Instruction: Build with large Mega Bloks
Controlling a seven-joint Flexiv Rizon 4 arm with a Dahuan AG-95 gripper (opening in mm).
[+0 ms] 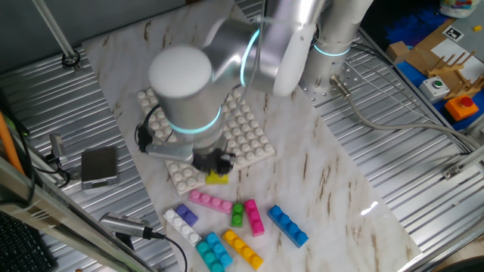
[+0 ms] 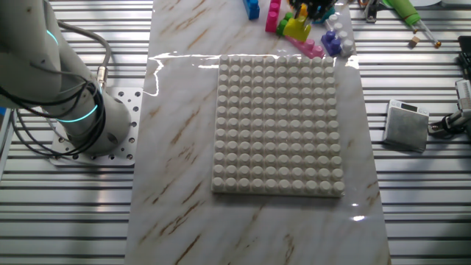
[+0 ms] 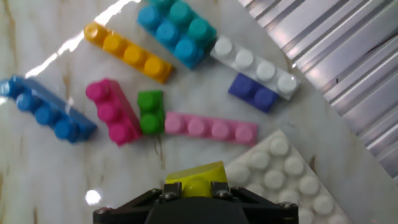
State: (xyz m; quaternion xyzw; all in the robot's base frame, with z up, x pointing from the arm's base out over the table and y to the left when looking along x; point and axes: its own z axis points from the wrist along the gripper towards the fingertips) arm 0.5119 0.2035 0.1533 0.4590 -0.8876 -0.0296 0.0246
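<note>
My gripper [image 1: 217,169] is shut on the short yellow brick [image 3: 194,175] and holds it high above the near corner of the white studded baseplate [image 1: 249,136]. The brick also shows in one fixed view [image 1: 218,178] and in the other fixed view [image 2: 298,28]. On the marble in front lie the loose bricks: pink [image 3: 210,127], green [image 3: 150,112], magenta [image 3: 113,112], blue [image 3: 46,111], orange-yellow [image 3: 127,53], cyan [image 3: 177,29] and purple-and-white [image 3: 258,78]. The baseplate [image 2: 280,125] carries no bricks.
A grey box [image 1: 99,165] with a cable sits left of the marble on the ribbed metal table. A cylindrical tool [image 1: 125,227] lies near the front left. Boxes and parts [image 1: 446,68] stand at the far right. The arm's base [image 2: 81,125] stands beside the marble.
</note>
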